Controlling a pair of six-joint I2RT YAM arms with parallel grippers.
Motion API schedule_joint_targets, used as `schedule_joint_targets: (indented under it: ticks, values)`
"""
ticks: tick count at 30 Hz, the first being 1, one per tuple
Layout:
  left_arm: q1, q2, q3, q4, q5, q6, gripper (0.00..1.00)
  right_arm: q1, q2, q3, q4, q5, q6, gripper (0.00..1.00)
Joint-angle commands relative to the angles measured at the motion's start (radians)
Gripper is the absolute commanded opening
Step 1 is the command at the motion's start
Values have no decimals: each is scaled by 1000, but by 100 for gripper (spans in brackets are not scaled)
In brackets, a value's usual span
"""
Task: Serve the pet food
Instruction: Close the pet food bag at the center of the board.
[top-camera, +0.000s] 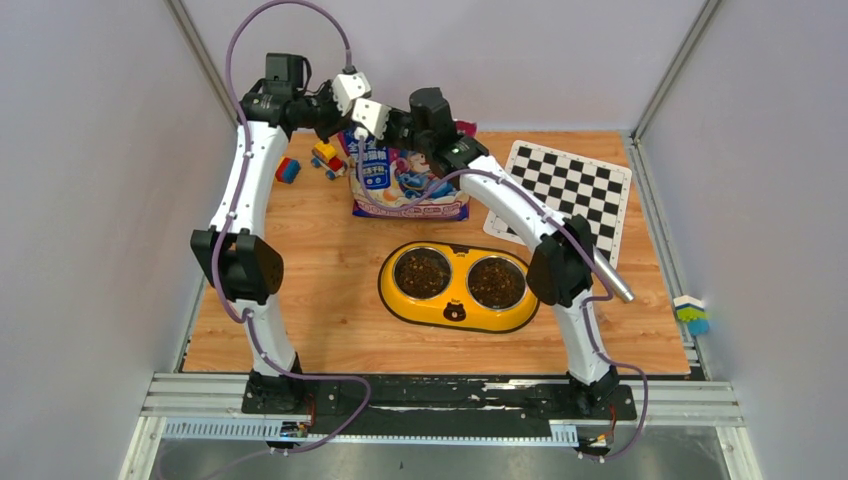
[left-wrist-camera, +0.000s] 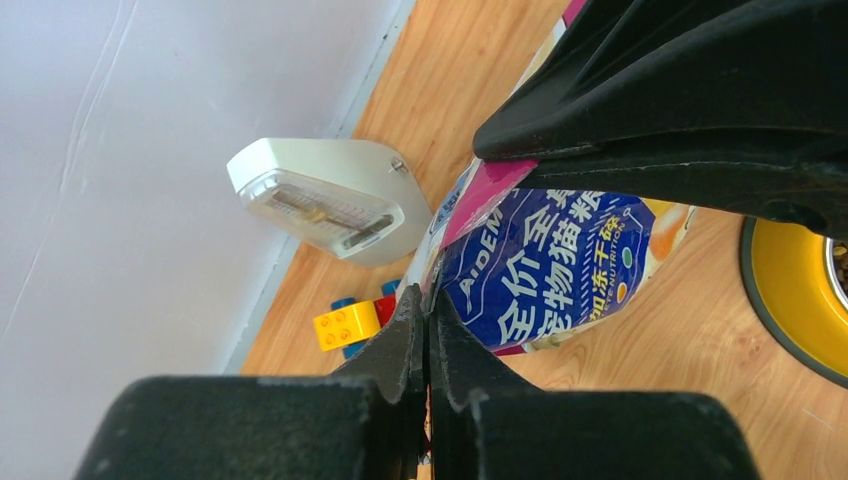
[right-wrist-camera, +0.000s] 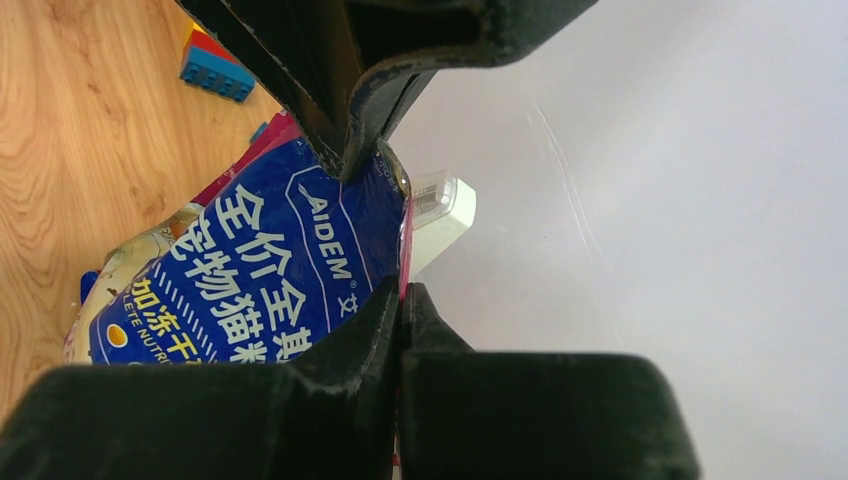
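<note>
Fingers (left-wrist-camera: 400, 345) of left gripper (left-wrist-camera: 427, 300) pinched shut on top edge of glossy blue-pink printed cat food bag (top-camera: 405, 185); right gripper (right-wrist-camera: 402, 292) clamps same edge just beside. Bag at far centre of wooden table (top-camera: 320, 290). Small dark brown kibble pellets (top-camera: 422, 273) sit in both steel bowls of yellow oval feeder (top-camera: 458, 265), near of bag. Colourful toy blocks (top-camera: 326, 157) left, black-white checkerboard sheet (top-camera: 570, 185) right.
</note>
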Motion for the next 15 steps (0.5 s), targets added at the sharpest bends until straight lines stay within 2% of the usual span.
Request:
schedule_joint_targets:
  ticks: [1, 8, 15]
  values:
    - [16, -140, 3, 15, 29, 27, 0, -84, -76, -70, 34, 191, 82, 0]
    - [35, -150, 2, 14, 35, 29, 0, -141, -161, -184, 29, 142, 77, 0]
    - [46, -152, -7, 14, 40, 31, 0, -191, -191, -211, -27, 98, 48, 0]
